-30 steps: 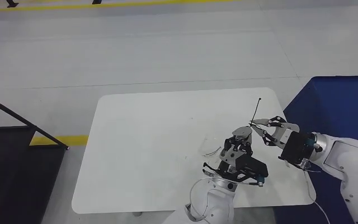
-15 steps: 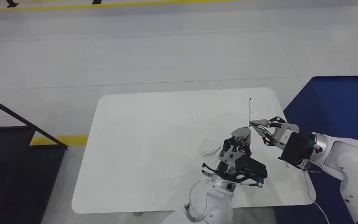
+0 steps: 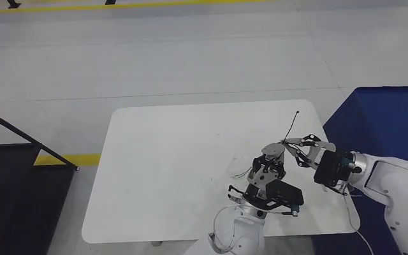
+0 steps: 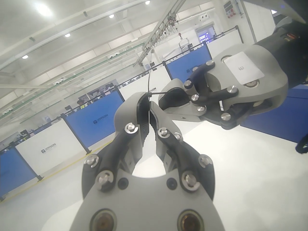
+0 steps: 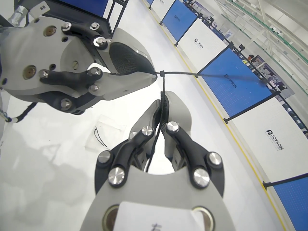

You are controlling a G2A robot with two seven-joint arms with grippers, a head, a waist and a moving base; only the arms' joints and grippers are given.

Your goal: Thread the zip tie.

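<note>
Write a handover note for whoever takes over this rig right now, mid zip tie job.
Left gripper: shut on the zip tie at its head, held up above the table.
Right gripper: shut on the tie right next to the head, its tips close to the left gripper's.
Tie: two strands meet at the head at a right angle; one long end sticks out free.
Done: tie is off the table and gripped by both arms.
Left: I cannot tell whether the tail is through the head. Check, then feed or pull it through.
</note>
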